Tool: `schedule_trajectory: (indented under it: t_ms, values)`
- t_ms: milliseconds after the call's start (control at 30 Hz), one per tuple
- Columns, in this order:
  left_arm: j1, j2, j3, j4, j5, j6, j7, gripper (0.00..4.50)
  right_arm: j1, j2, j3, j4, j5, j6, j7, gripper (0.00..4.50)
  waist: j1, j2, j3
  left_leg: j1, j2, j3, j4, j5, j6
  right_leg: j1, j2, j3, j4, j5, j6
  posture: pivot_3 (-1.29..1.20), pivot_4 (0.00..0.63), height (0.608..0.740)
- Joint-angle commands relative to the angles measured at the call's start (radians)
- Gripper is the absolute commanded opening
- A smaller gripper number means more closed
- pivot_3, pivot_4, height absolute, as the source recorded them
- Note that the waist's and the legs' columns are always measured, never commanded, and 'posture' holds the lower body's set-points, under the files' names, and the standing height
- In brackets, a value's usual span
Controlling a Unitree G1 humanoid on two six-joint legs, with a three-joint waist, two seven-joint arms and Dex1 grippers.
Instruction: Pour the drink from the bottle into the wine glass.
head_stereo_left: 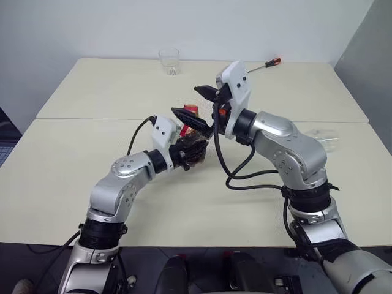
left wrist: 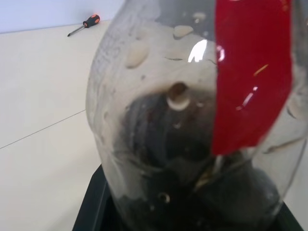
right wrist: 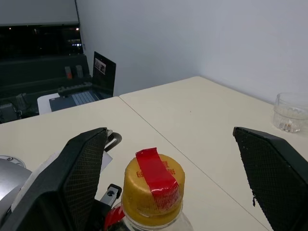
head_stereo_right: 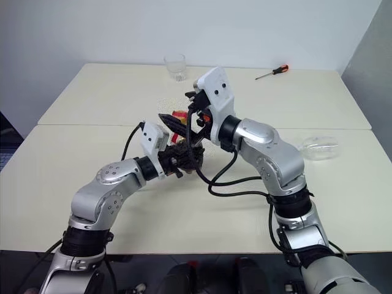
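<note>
1. Gripped low on its round body by the left gripper (head_stereo_right: 177, 158), the bottle (left wrist: 192, 120) is held above the table (head_stereo_left: 73, 159), drink pooled in its belly.
2. Right gripper (right wrist: 168, 173) has its jaws spread wide on either side of the capped top, holding nothing.
3. Uncapping appears to be the step in hand; next, the jaws must close on the yellow cap (right wrist: 153, 190).
4. Right eye view shows the wine glass (head_stereo_right: 318, 147) lying on its side, well apart.

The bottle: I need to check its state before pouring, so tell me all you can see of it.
The bottle is clear plastic with a round body, red label band and yellow cap taped red, still on. Dark liquid sits low inside, droplets on the wall. The left tool holds its body above the table; the open right tool flanks the cap.
</note>
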Motion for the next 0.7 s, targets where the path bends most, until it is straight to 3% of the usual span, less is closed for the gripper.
schedule_trajectory:
  t_ms: [33,700]
  values:
    - [-0.032,-0.008,0.013,-0.01,0.006,-0.034,-0.011,1.82,-0.023,0.004,-0.005,-0.015,-0.013,-0.024,0.006,4.47,0.0,0.0,0.0,0.0,0.0,0.0,0.0,0.0,0.0,0.0,0.0,0.0,0.0,0.0,0.0,0.0,0.15,0.74]
    - [-0.033,-0.001,0.028,-0.022,0.002,-0.017,-0.031,1.82,0.052,-0.116,-0.034,-0.028,-0.067,-0.033,0.048,4.47,-0.001,0.0,0.0,0.0,0.0,0.0,0.0,0.0,0.0,0.0,0.0,0.0,0.0,0.0,0.0,0.0,0.15,0.74]
